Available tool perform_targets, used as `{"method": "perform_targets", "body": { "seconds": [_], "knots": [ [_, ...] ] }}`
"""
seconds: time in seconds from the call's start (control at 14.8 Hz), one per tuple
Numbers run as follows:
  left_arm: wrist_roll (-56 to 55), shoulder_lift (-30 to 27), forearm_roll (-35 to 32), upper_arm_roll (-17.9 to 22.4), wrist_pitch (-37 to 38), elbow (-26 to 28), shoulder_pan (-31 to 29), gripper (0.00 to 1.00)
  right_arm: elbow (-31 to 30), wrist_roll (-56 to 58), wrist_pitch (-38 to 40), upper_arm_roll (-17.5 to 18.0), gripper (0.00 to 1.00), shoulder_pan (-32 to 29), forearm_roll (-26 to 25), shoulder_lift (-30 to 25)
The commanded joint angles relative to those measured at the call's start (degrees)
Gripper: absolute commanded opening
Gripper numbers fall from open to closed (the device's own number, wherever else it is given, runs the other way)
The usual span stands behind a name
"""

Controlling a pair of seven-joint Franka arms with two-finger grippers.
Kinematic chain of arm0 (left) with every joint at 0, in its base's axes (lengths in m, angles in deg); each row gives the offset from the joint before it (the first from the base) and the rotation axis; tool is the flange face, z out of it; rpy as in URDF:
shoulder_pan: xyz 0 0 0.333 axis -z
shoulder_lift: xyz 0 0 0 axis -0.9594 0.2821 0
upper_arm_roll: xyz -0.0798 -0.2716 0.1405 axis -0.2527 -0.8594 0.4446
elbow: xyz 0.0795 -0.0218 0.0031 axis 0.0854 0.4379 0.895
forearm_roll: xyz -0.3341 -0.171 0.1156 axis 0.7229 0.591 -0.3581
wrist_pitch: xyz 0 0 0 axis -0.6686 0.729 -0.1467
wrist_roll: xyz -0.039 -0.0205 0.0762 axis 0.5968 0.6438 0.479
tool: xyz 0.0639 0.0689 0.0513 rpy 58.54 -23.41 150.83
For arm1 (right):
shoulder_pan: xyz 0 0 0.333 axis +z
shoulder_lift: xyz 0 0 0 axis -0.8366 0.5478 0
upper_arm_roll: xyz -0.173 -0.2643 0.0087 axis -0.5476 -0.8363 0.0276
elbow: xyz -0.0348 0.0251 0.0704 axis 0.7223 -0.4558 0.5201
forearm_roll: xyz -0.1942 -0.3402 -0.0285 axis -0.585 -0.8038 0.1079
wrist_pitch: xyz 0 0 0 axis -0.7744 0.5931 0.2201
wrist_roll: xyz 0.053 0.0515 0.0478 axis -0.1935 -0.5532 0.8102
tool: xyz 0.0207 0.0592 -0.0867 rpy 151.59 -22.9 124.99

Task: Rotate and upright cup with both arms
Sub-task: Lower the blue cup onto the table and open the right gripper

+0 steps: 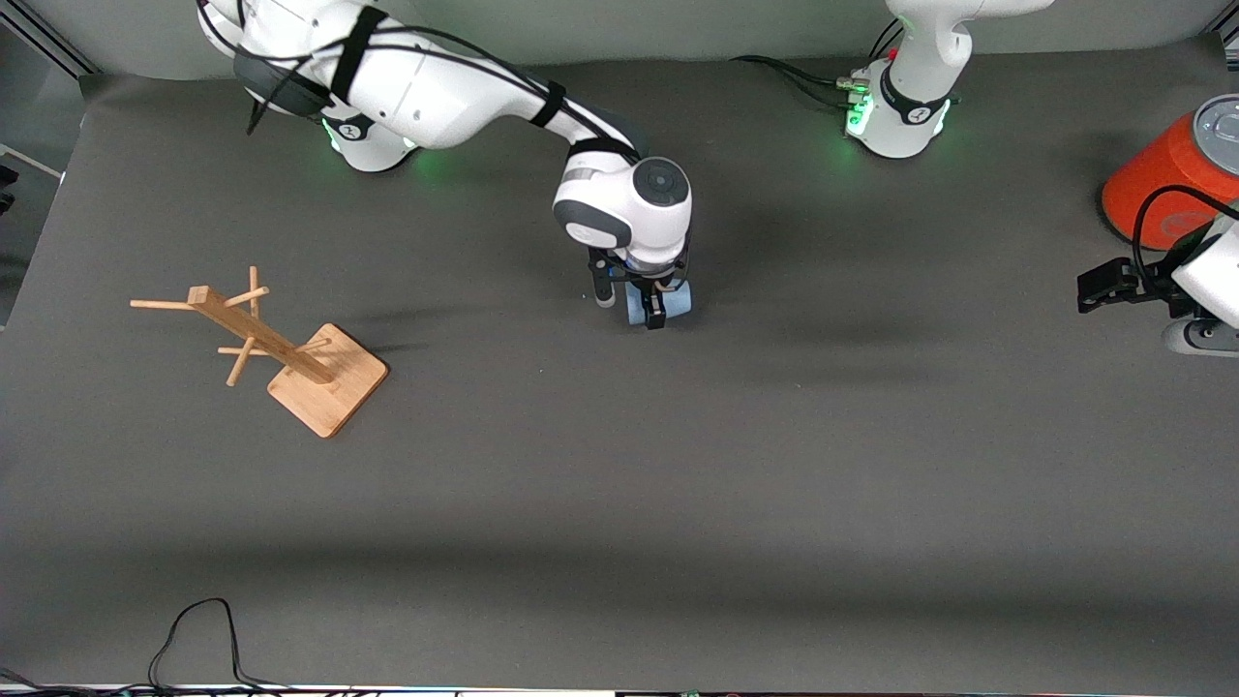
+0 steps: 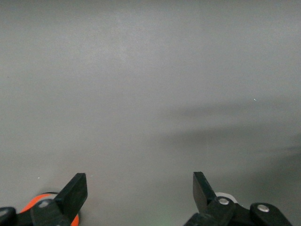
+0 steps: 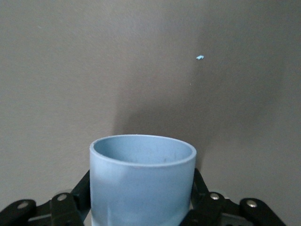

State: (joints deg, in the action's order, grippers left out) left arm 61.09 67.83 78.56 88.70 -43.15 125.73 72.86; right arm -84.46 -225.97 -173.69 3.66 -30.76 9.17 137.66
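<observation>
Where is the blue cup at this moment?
The cup sits mid-table between the fingers of the right hand, farther from the front camera than the wooden rack.

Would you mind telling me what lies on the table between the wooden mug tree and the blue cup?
Nothing: the front view shows only bare grey table between the wooden mug tree and the blue cup.

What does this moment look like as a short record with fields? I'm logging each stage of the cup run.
cup: light blue, mid-table, between the right gripper's fingers
right gripper: shut on the cup's sides
left gripper: open, holding nothing, waiting at the left arm's end of the table
orange can: beside the left gripper
wooden rack: toward the right arm's end of the table
</observation>
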Motion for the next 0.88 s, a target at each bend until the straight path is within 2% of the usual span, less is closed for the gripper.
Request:
{"method": "perform_targets", "body": {
  "seconds": [0.0,0.07,0.14,0.61,0.81],
  "knots": [
    [0.20,0.61,-0.38,-0.29,-1.15,0.04,-0.47,1.00,5.57,-2.68,0.57,-3.00,0.84,3.85,-1.40,3.57],
    [0.20,0.79,-0.38,-0.29,-1.32,0.04,-0.47,1.00,6.01,-2.68,0.58,-3.36,0.98,4.30,-1.40,3.84],
    [0.20,0.88,-0.38,-0.29,-1.50,0.04,-0.47,1.00,6.19,-2.60,0.58,-3.45,1.00,4.31,-1.40,3.85],
    [0.11,1.58,-0.38,-0.38,-1.85,-0.48,0.32,1.00,7.42,-1.63,1.98,-3.11,1.00,4.22,-1.57,1.92],
    [0.11,2.19,-0.29,-0.46,-1.85,-1.09,0.41,1.00,10.31,0.65,6.88,-1.71,1.00,4.04,-0.52,-0.11]
  ]
}}
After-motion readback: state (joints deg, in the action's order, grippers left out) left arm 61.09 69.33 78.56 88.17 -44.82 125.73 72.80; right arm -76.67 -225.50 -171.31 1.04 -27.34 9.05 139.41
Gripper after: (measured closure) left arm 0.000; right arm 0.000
